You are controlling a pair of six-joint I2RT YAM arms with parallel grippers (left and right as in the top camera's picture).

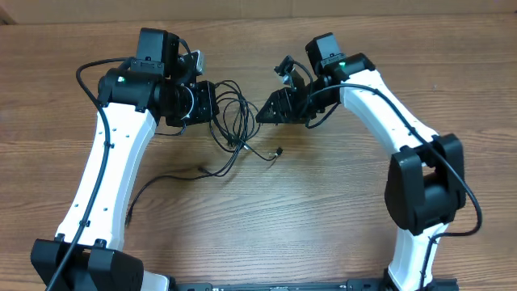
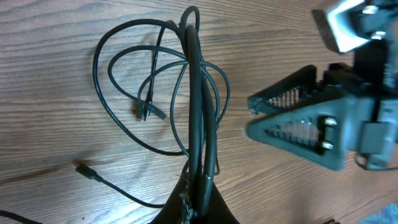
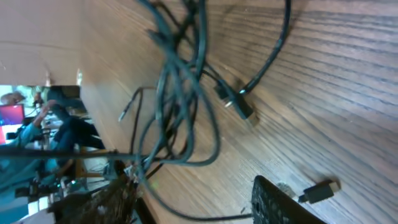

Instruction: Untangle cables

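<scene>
The thin black cables (image 1: 231,121) hang in a loose tangle of loops above the wooden table between my two grippers. My left gripper (image 1: 213,103) is at the tangle's left edge. In the left wrist view it (image 2: 200,190) is shut on a few cable strands (image 2: 198,93) that run straight out from its fingers. My right gripper (image 1: 263,112) is at the tangle's right edge with its fingers apart (image 3: 193,202). The loops (image 3: 180,106) hang in front of it, and one strand runs across its left finger. Plug ends (image 1: 279,151) lie loose on the wood.
A long cable tail (image 1: 149,187) runs from the tangle toward the left arm's white link. A plug (image 3: 239,107) and another plug (image 3: 320,191) lie near the right gripper's fingers. The right gripper shows in the left wrist view (image 2: 298,124).
</scene>
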